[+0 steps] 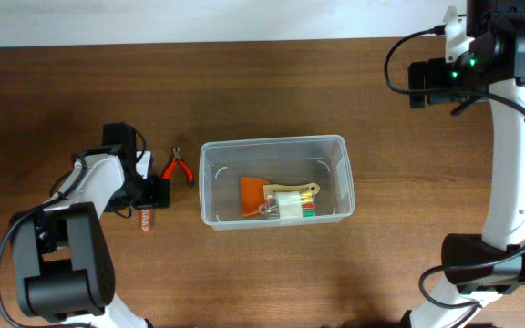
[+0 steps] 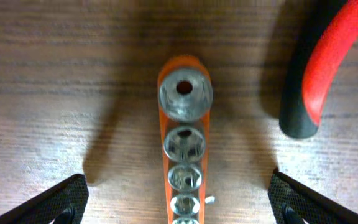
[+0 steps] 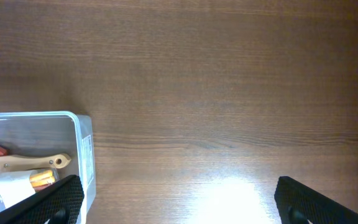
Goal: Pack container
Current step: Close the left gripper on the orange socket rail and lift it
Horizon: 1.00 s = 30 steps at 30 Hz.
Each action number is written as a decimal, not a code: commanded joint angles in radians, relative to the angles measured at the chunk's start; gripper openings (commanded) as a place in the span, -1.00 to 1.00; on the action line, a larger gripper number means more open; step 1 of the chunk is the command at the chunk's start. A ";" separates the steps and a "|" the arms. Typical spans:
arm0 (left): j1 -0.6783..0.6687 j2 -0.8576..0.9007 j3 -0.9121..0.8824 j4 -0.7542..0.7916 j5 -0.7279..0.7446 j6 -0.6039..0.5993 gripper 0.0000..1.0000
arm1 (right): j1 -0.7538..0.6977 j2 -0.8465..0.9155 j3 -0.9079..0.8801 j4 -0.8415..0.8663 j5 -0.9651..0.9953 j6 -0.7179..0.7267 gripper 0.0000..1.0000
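Note:
The clear plastic container (image 1: pixel 274 180) stands mid-table and holds an orange scraper with a wooden handle (image 1: pixel 267 192) and a white packet. Its corner shows in the right wrist view (image 3: pixel 82 155). An orange rail of silver sockets (image 2: pixel 184 149) lies on the table left of the container (image 1: pixel 147 219). My left gripper (image 2: pixel 179 205) is open, low over the rail, one finger on each side and not touching it. Red-handled pliers (image 1: pixel 179 168) lie beside it, and a handle shows in the left wrist view (image 2: pixel 319 68). My right gripper (image 3: pixel 176 199) is open and empty, high at the far right.
The wooden table (image 1: pixel 80 82) carries nothing else in view. The right arm's base (image 1: pixel 481 273) stands at the right edge, the left arm's base (image 1: pixel 62 264) at the lower left.

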 commanded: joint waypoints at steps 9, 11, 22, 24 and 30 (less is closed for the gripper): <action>0.004 0.074 -0.009 -0.024 -0.007 -0.003 0.46 | -0.004 0.005 -0.005 -0.001 -0.008 0.008 0.97; 0.004 0.074 -0.009 -0.026 -0.007 -0.003 0.28 | -0.004 0.005 -0.005 -0.001 -0.008 0.008 0.97; 0.003 0.074 -0.009 -0.044 -0.007 -0.003 -0.30 | -0.004 0.005 -0.005 -0.001 -0.008 0.008 0.97; 0.003 0.074 -0.009 -0.044 -0.007 -0.003 -0.49 | -0.004 0.005 -0.005 -0.001 -0.008 0.008 0.97; 0.003 0.074 -0.008 -0.043 -0.007 -0.002 -0.74 | -0.004 0.005 -0.005 -0.003 -0.008 0.008 0.97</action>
